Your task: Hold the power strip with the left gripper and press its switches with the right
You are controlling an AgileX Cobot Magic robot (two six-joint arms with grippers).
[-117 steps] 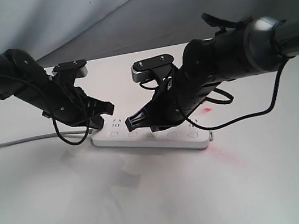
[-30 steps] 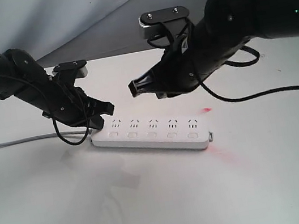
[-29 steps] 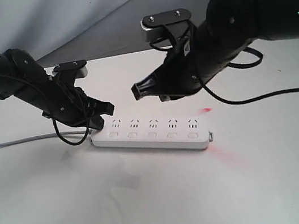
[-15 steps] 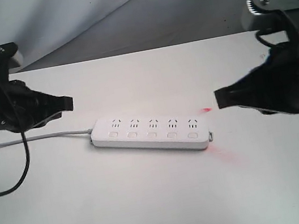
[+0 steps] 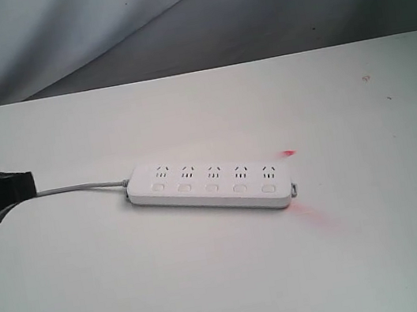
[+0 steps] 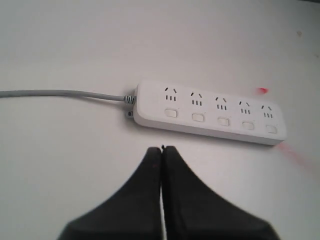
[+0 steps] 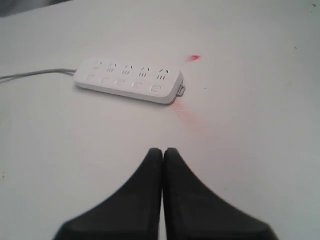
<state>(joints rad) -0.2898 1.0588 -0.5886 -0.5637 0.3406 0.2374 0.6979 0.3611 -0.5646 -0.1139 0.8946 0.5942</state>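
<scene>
Smooth black tapered fingers [image 6: 137, 202]

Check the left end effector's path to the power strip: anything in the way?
Nothing visible. The left end effector, shut, faces the power strip across bare table; only the strip's own grey cord lies flat there, trailing from its end.

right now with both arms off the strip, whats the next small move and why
Probably nothing more than settling back to rest. The left gripper and right gripper are both shut and clear of the power strip, having pulled away after the right one was down at its switches.
</scene>
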